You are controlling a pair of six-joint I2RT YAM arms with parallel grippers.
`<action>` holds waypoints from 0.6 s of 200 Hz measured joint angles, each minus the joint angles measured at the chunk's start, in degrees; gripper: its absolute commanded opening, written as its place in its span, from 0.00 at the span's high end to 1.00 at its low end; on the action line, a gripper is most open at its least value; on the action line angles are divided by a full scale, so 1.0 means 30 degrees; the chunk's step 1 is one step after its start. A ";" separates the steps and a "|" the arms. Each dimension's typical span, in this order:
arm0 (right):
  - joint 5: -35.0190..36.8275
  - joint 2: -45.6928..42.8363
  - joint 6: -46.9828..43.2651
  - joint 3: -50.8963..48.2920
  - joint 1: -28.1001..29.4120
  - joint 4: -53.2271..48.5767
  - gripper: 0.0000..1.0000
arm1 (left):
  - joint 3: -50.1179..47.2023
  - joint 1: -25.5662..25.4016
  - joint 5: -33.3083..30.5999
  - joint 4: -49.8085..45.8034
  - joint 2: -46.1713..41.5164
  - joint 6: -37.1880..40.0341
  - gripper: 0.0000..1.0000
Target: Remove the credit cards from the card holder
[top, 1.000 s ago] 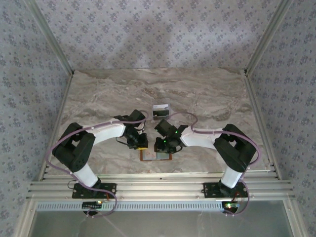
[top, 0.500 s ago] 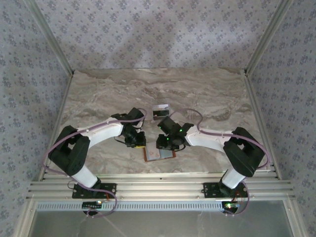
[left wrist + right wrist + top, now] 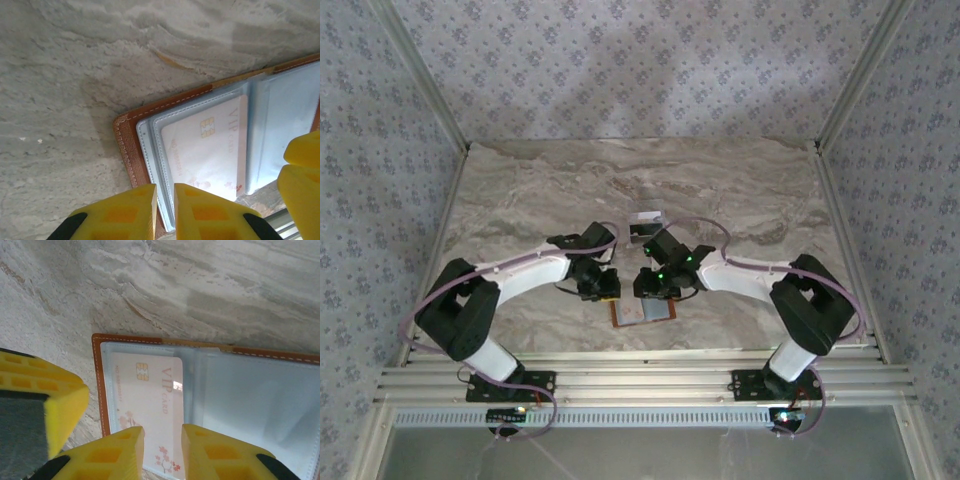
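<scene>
Card holder [image 3: 131, 150] lies open beneath both grippers. The left gripper [image 3: 163, 215] has its jaws almost together at the holder's leather corner. The right gripper [image 3: 161, 455] stands slightly wider over the whitish-pink VIP card [image 3: 150, 400]. Whether either pinches anything I cannot tell. The card sits in a clear sleeve, and the holder rests flat on the marble surface [image 3: 75, 75], near its front edge.

One orange-brown white-stitched leather card holder [image 3: 103, 390], pale blue lining; one whitish-pink rectangular plastic card [image 3: 145, 405], gold chip, pink blossoms; grey-beige veined marble table [image 3: 200, 280].
</scene>
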 measured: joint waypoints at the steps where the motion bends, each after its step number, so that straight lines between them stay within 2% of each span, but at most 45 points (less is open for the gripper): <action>1: -0.0015 0.0015 0.0000 0.0000 -0.0007 0.0007 0.72 | -0.0015 -0.0007 0.0015 0.0022 0.0022 -0.0007 0.83; 49: -0.0925 0.0736 -0.0364 0.0000 -0.0044 0.0466 0.73 | -0.0226 -0.0087 0.0182 0.0532 0.1166 -0.0153 0.83; 120: -0.0969 0.1479 -0.0503 0.0000 -0.0095 0.0539 0.73 | 0.0138 -0.0095 0.0080 0.0153 0.1588 0.0328 0.84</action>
